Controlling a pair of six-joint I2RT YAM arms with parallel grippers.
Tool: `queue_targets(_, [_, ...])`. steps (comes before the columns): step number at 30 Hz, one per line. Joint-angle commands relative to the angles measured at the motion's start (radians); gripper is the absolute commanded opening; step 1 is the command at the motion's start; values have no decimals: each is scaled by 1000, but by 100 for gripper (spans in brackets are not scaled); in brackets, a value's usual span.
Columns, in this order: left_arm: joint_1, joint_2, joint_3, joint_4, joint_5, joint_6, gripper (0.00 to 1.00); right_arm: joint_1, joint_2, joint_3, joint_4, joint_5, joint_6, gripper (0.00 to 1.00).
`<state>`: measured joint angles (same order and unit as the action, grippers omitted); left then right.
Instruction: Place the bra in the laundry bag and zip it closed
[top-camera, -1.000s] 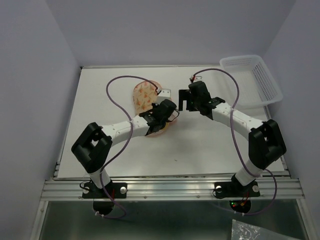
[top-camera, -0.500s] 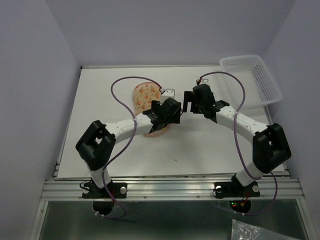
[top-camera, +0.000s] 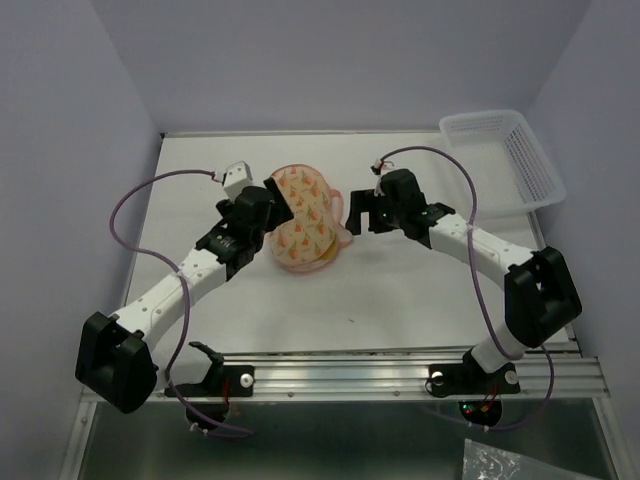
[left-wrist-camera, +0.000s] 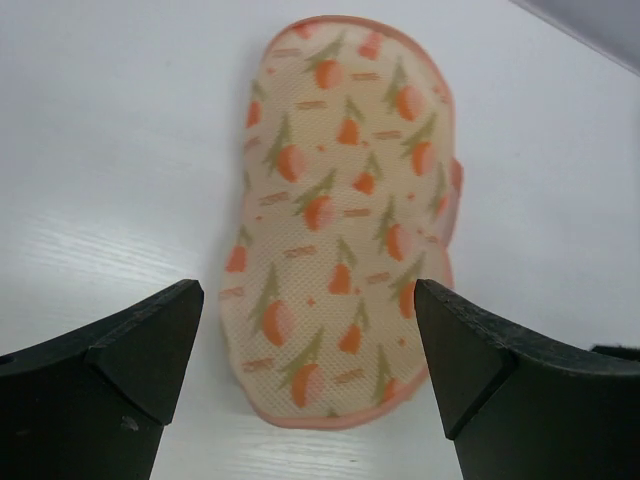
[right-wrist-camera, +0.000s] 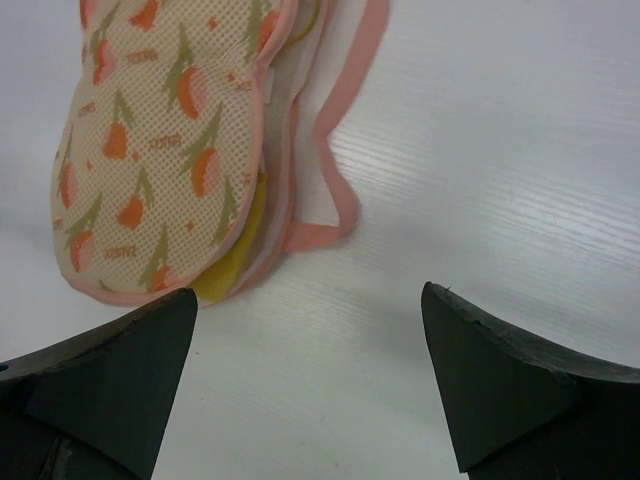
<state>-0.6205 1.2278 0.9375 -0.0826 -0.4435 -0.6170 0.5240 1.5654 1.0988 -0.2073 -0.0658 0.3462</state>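
The laundry bag (top-camera: 303, 222) lies near the middle of the table (top-camera: 400, 290) with its printed flap folded over. Its edge gapes on the side facing the right arm, and a sliver of the yellow bra (right-wrist-camera: 228, 272) peeks out there. The left gripper (left-wrist-camera: 305, 292) stands wide open and empty just beside the bag, and the right gripper (right-wrist-camera: 310, 300) is equally wide open and empty on the opposite side.

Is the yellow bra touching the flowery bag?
Touching. In the right wrist view the bra lies sandwiched between the two halves of the laundry bag, its yellow edge peeking out at the open side.
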Motion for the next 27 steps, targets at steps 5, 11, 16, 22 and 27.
queue_targets(5, [206, -111, -115, -92, -53, -128, 99, 186, 156, 229, 13, -103, -116, 100])
queue_targets(11, [300, -157, -140, -138, -75, -182, 99, 286, 411, 484, -65, -172, -150, 100])
queue_targets(16, [318, -192, -170, -166, -95, -221, 99, 295, 542, 602, -110, -167, -144, 100])
queue_targets(22, [332, -179, -171, -177, -100, -211, 99, 295, 572, 586, -142, -148, -131, 100])
queue_targets(27, [334, -168, -172, -163, -90, -208, 99, 295, 499, 487, -147, -45, -138, 100])
